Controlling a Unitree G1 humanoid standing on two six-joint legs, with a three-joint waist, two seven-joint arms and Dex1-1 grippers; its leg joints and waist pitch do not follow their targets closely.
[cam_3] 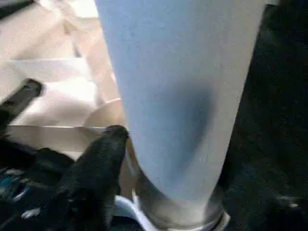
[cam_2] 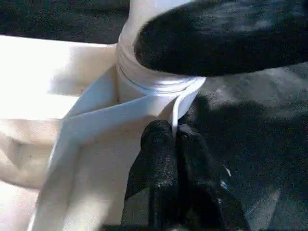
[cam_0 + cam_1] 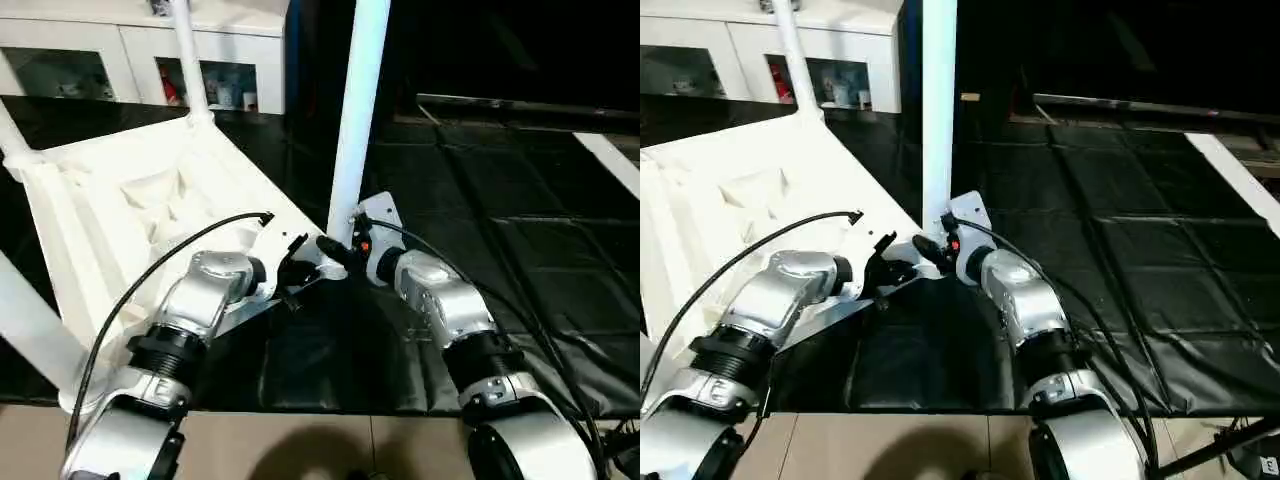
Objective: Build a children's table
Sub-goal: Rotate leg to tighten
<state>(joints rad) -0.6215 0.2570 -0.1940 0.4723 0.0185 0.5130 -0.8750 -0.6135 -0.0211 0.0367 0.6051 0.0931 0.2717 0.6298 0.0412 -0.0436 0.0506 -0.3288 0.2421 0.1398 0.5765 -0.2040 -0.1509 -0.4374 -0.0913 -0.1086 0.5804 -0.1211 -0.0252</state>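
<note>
Both forearms converge low: left gripper [image 3: 297, 272] clenched at the top's [image 3: 100, 215] corner, right gripper [image 3: 338, 252] partly open at the near corner leg's base.

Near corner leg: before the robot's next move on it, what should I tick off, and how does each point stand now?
1. Near corner leg stands upright in its socket: ok.
2. Leg fully seated in the socket: cannot tell.
3. Left hand shut on the thin rim of the table top beside the socket: ok.
4. Right hand at the leg's base, one finger against it; firm hold: cannot tell.
5. Far leg upright in its corner: ok.
6. Table top underside up on the black mat: ok.
</note>
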